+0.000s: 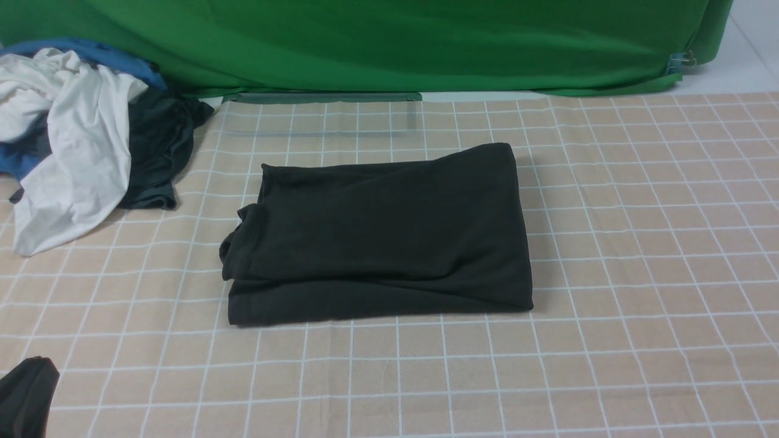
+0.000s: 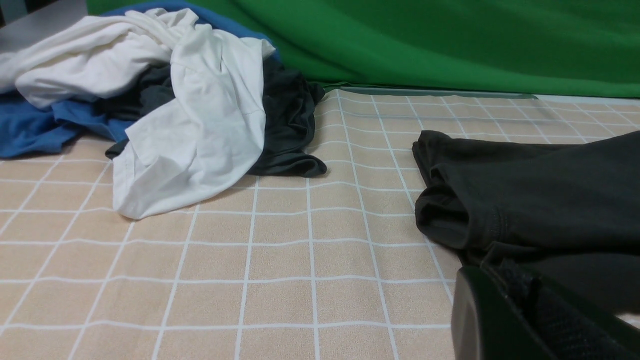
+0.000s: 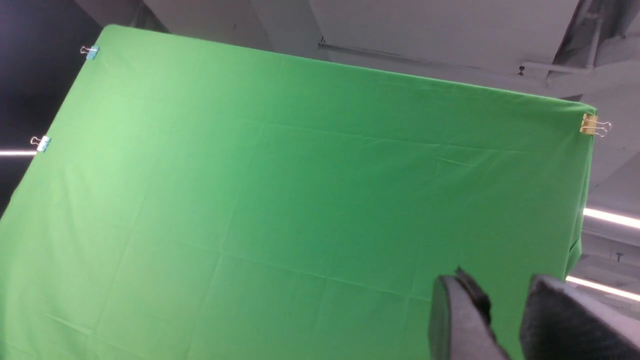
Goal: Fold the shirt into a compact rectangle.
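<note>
The left hand (image 2: 500, 272) was closed, its fingertips together, over the near left part of the bench (image 1: 639, 243). The right hand (image 3: 505, 300) stood with its fingertips apart, facing a green cloth backdrop (image 3: 310, 175). Ahead, on the middle of the bench, lay the black shirt (image 1: 377, 231), folded over in layers, its left end bunched. Beyond it to the left sat a heap of white (image 1: 91, 140), blue (image 1: 109, 55) and dark garments (image 1: 155, 146).

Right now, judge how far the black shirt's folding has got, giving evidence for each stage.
Done: the black shirt is already doubled into a wide, layered bundle on the table.

In hand: nothing; the left end effector is shut without cloth, and the right one faces the green backdrop.

Left: the rumpled left end and uneven lower layer apparently need squaring into a compact rectangle.
</note>
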